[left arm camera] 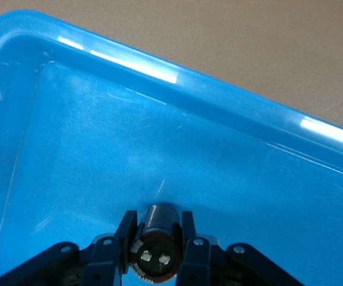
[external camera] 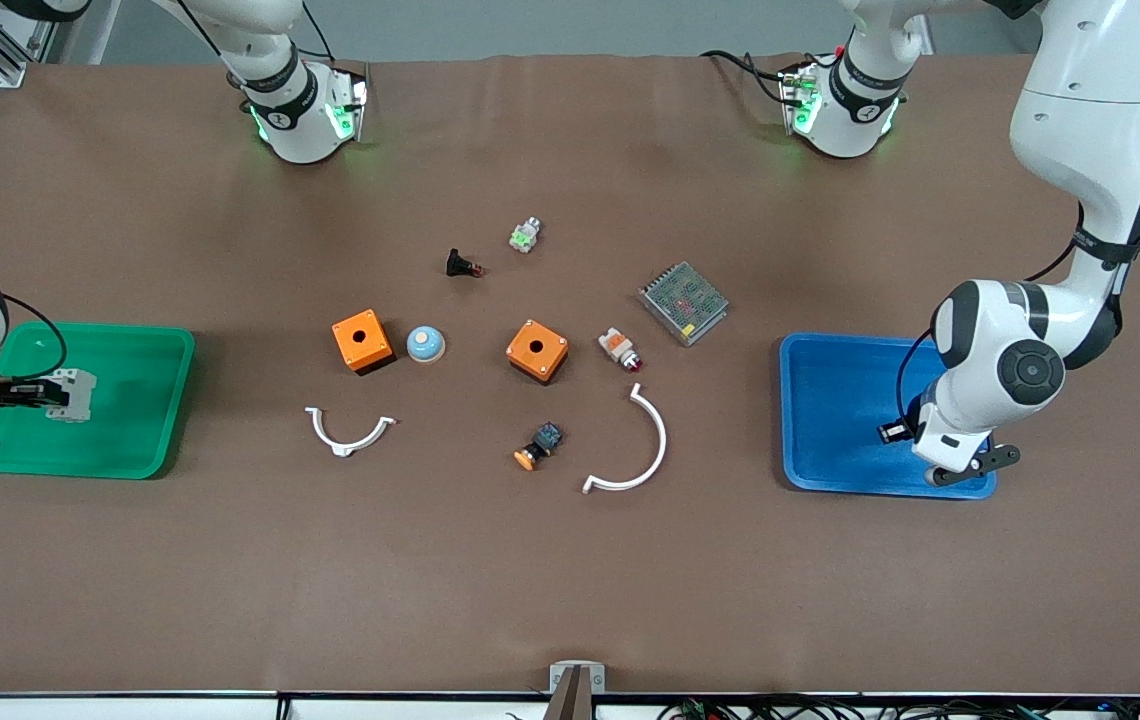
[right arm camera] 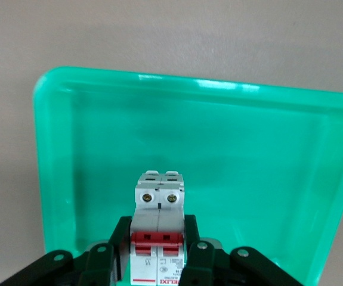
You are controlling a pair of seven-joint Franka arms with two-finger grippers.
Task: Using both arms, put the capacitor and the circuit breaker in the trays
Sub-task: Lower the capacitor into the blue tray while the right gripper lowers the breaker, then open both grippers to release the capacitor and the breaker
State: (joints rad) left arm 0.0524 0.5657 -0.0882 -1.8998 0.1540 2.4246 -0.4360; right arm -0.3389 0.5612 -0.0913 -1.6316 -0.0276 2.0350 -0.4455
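Observation:
The capacitor (left arm camera: 159, 229), a small black cylinder, sits between the fingers of my left gripper (left arm camera: 155, 221), low over the floor of the blue tray (left arm camera: 99, 149). In the front view the left gripper (external camera: 892, 432) is inside the blue tray (external camera: 830, 420), at the left arm's end of the table. My right gripper (right arm camera: 158, 231) is shut on the grey-white circuit breaker (right arm camera: 159, 199), which has red levers, over the green tray (right arm camera: 249, 149). In the front view the breaker (external camera: 72, 393) and right gripper (external camera: 42, 396) are well above the green tray (external camera: 145, 440).
Between the trays lie two orange boxes (external camera: 362, 340) (external camera: 537, 350), a blue dome (external camera: 425, 344), two white curved pieces (external camera: 350, 432) (external camera: 635, 450), an orange-capped button (external camera: 538, 447), a white-and-orange lamp (external camera: 620, 349), a mesh-covered metal box (external camera: 683, 302), a black flared part (external camera: 462, 265) and a small green-white part (external camera: 525, 235).

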